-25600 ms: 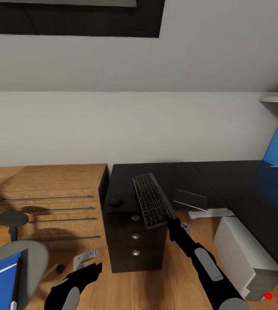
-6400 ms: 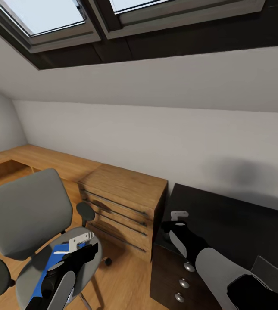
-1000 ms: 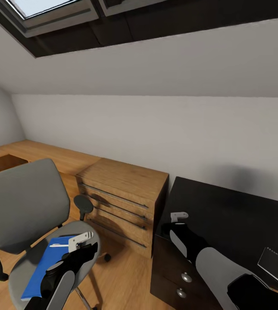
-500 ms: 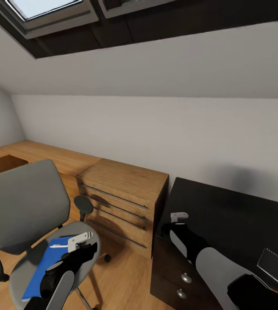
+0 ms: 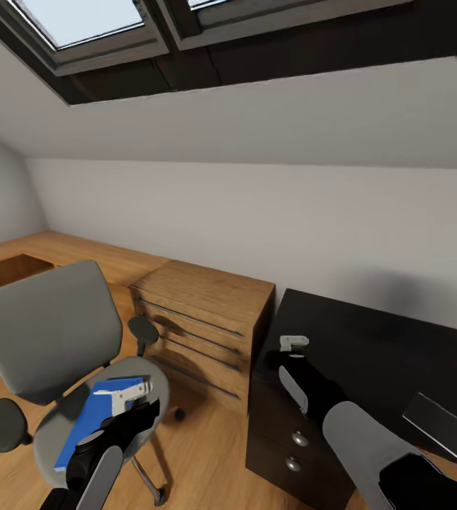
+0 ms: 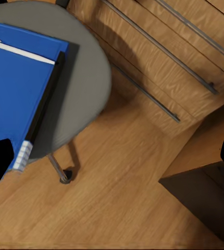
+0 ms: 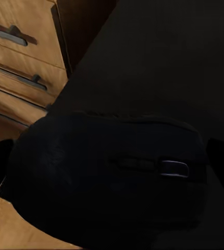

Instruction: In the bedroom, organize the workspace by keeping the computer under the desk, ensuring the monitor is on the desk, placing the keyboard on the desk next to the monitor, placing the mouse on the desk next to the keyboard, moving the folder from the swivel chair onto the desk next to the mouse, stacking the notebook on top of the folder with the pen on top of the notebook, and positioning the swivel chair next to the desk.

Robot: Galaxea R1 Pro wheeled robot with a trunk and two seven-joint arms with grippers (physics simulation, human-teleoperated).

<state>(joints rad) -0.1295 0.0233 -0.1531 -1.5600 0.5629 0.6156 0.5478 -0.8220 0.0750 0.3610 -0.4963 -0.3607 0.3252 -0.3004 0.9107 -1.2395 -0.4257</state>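
Observation:
The grey swivel chair (image 5: 40, 340) stands at the left with the blue folder (image 5: 99, 419) flat on its seat (image 6: 86, 78). The folder (image 6: 13, 99) has a dark strip along one edge and a thin white line across it. My left gripper (image 5: 130, 398) hovers open just above the folder's near corner. My right gripper (image 5: 293, 343) sits at the dark desk's (image 5: 384, 340) left corner, and the black mouse (image 7: 107, 166) lies between its fingers, one at each side. The notebook (image 5: 444, 423) rests on the desk at the right edge. Monitor, computer and keyboard are out of view.
A wooden drawer cabinet (image 5: 200, 319) stands between chair and desk, against the white wall. The desk's own dark drawer unit (image 5: 292, 439) is below my right arm. Wooden floor (image 6: 122, 198) lies open beside the chair. Skylights run along the sloped ceiling.
The whole picture has shifted, so the camera moved and the chair now shows a little further right. Both arms hold the same pose.

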